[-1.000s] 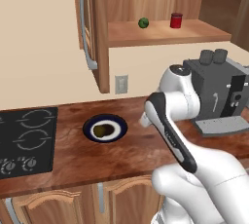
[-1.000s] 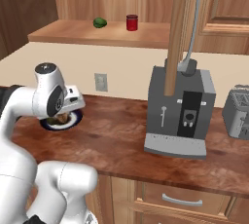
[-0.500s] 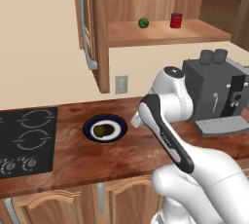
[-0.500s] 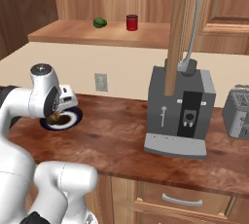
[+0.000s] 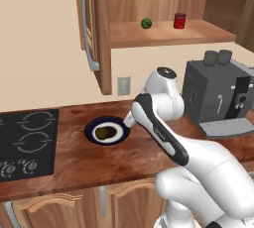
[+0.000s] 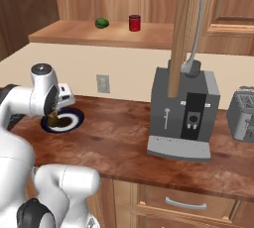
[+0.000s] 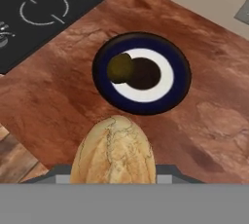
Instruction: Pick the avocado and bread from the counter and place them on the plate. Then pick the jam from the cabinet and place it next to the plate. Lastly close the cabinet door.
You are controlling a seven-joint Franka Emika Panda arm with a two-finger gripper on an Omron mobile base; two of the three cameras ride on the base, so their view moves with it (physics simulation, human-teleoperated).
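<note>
Gripping bread, claw beside plate (avocado aboard).

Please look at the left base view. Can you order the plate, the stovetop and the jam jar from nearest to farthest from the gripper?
1. The plate, on the counter right beside the gripper, which holds the bread.
2. The stovetop, farther left on the counter.
3. The jam, high up on the cabinet shelf.

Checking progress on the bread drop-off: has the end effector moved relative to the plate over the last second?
Yes. The end effector, holding the bread, shifted closer to the plate but is still beside it.
</note>
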